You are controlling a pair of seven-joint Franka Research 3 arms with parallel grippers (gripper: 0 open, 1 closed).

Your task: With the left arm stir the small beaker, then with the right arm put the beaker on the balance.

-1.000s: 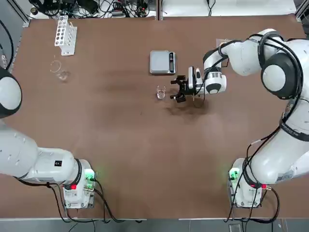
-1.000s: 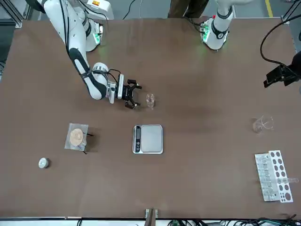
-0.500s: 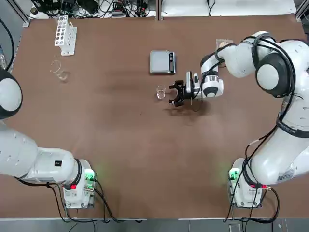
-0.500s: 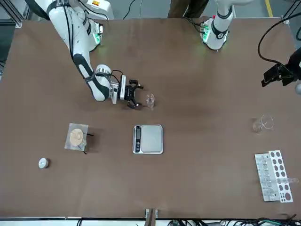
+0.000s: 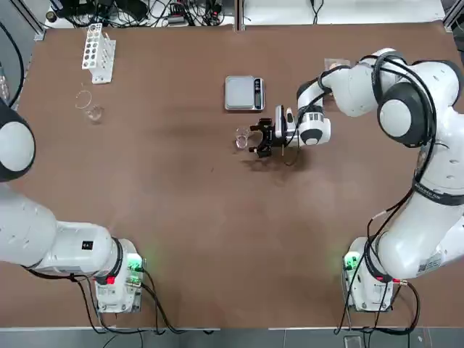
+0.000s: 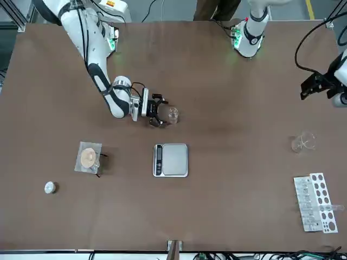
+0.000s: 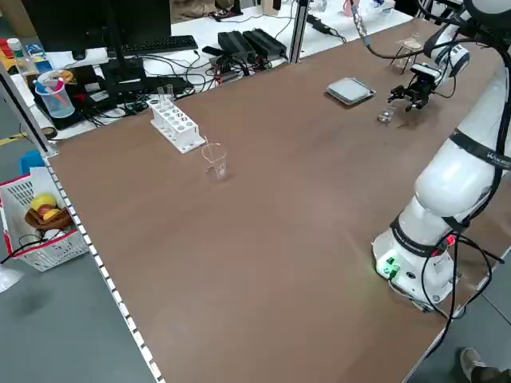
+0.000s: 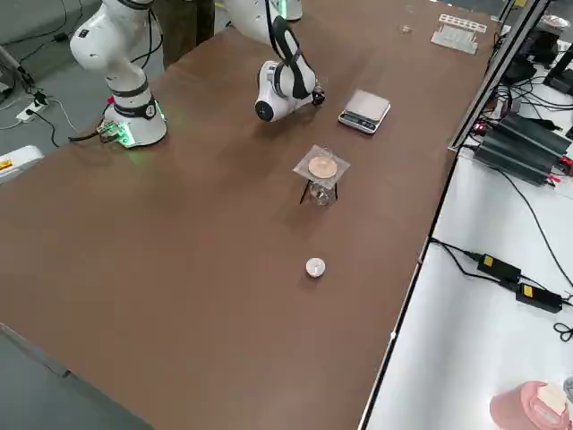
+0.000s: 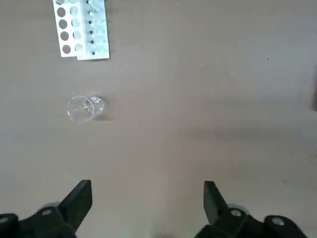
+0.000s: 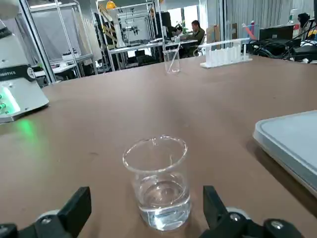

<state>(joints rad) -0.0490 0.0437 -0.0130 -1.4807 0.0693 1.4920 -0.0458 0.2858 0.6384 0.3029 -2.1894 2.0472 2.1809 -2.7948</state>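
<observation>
Right wrist view: small clear glass beaker (image 10: 157, 181), part-filled, stands on the brown table just ahead of the right arm's dark gripper (image 10: 144, 210), fingers spread wide, ungrasped. Flat silver-grey balance (image 10: 292, 144) lies beside; placing remains. Left gripper (image 9: 147, 206) wide, parked far off.

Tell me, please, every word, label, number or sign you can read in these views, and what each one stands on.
"OBOTICS": the end of a word cut off by the frame edge, on the white arm base with the green light.
Balance: its display strip shows nothing readable.
Left arm's base: a small dark label, too small to read.
</observation>
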